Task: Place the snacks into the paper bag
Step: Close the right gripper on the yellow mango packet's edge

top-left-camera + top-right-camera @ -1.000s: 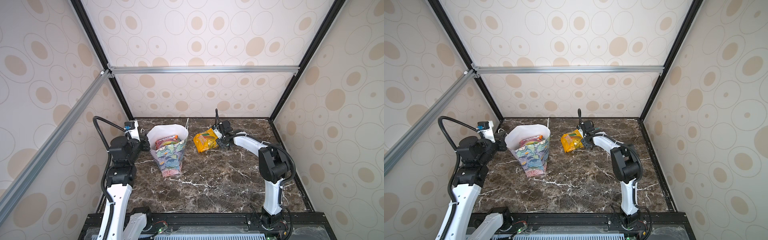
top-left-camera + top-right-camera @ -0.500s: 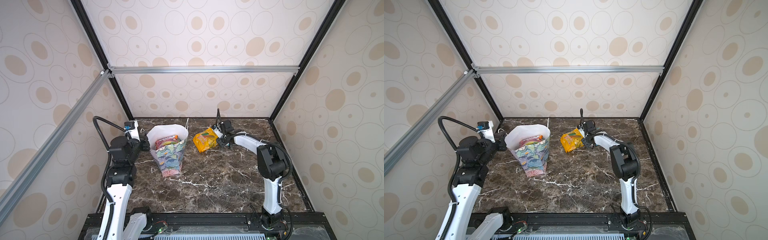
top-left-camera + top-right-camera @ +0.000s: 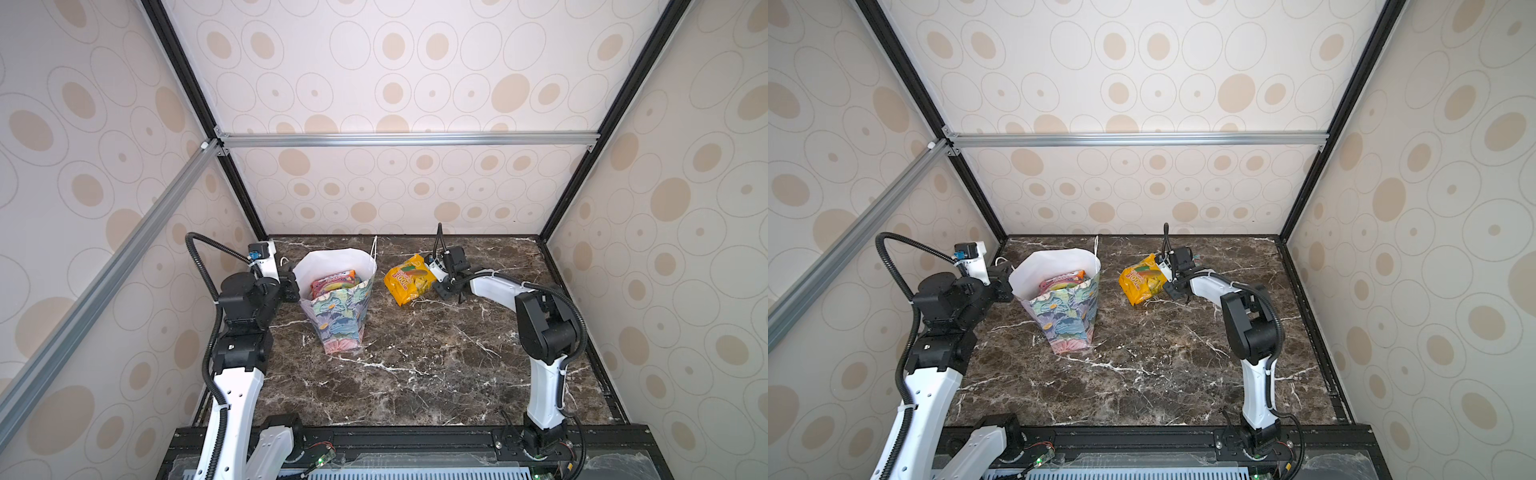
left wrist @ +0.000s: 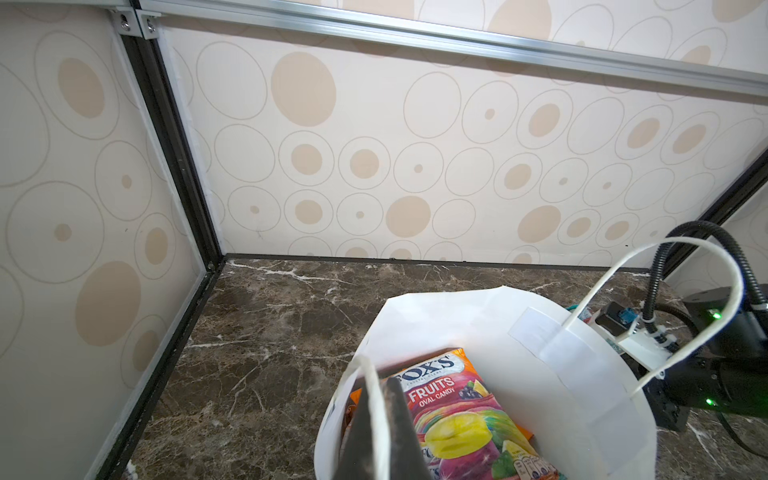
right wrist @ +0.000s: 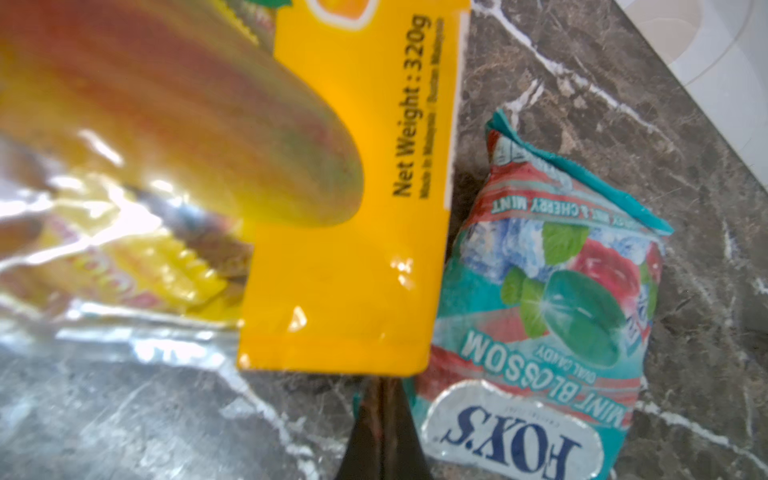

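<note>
Evidently the right gripper (image 5: 380, 399) had its fingers pressed together on a corner of the yellow packet (image 5: 349, 208), pinching the flat sealed edge. That seam looked like the sensible place to hold: it is thin and stiffer than the puffed middle, where glossy film would probably slip between the pads. The packet seemed soft and full of loose sweets, so held by one corner it would likely sag and swing.

A smaller teal packet (image 5: 552, 299) lay on the table (image 3: 415, 353) just beside it, partly overlapped by it in the right wrist view. Both were near the paper bag (image 3: 338, 316) but apart from it, on the side away from the left arm.

The left gripper (image 4: 380, 399) was closed on the bag's rim, pinching the paper and holding the mouth wide. The bag stood upright, with a fruit packet (image 4: 453, 411) and others already inside. It looked light and easy to tip, so the incoming packet should drop in without pushing on the wall.
</note>
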Controlling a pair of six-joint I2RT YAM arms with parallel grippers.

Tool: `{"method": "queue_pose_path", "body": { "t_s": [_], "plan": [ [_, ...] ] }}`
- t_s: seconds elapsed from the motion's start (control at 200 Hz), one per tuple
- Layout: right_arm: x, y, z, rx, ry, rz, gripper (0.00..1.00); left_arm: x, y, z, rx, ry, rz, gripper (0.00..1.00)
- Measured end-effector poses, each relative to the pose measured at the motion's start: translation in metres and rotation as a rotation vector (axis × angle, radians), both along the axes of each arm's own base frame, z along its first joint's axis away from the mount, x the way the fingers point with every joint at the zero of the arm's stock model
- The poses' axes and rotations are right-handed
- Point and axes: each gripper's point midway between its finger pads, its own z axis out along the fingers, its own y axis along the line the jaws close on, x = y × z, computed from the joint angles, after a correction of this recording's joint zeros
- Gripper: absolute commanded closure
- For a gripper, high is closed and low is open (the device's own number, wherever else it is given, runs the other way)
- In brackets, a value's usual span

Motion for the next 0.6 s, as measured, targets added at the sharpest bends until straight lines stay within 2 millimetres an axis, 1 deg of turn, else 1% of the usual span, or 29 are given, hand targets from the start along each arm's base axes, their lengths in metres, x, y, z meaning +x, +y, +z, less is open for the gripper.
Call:
{"method": "queue_pose_path", "body": {
  "t_s": [0.055,0.13,0.145,0.175,0.19,0.3,0.405,0.49,0.55,0.595],
  "plan": [
    [-0.01,-0.001,0.005,0.025,0.01,-0.005,1.0,0.0,0.0,0.0,0.0,0.0,0.0,1.0],
    [-0.021,0.0,0.019,0.066,0.008,-0.013,1.0,0.0,0.0,0.0,0.0,0.0,0.0,1.0],
    [-0.023,0.0,0.021,0.073,0.008,-0.015,0.93,0.0,0.0,0.0,0.0,0.0,0.0,1.0],
    [-0.026,0.0,0.027,0.09,0.005,-0.024,0.75,0.0,0.0,0.0,0.0,0.0,0.0,1.0],
    [-0.027,0.0,0.031,0.097,0.003,-0.027,0.69,0.0,0.0,0.0,0.0,0.0,0.0,1.0],
    [-0.026,0.002,0.051,0.139,-0.002,-0.066,0.49,0.0,0.0,0.0,0.0,0.0,-0.001,1.0],
    [-0.013,0.007,0.068,0.17,-0.01,-0.086,0.44,0.0,-0.001,0.0,-0.001,0.0,-0.004,1.0],
    [0.006,0.016,0.082,0.198,-0.032,-0.088,0.44,0.0,-0.001,0.0,-0.001,0.0,-0.004,1.0],
    [0.022,0.022,0.086,0.215,-0.037,-0.088,0.43,0.0,-0.001,0.0,-0.001,0.0,-0.004,1.0],
    [0.032,0.025,0.084,0.228,-0.032,-0.091,0.43,0.0,-0.001,0.0,-0.001,0.0,-0.004,1.0]
  ]
}}
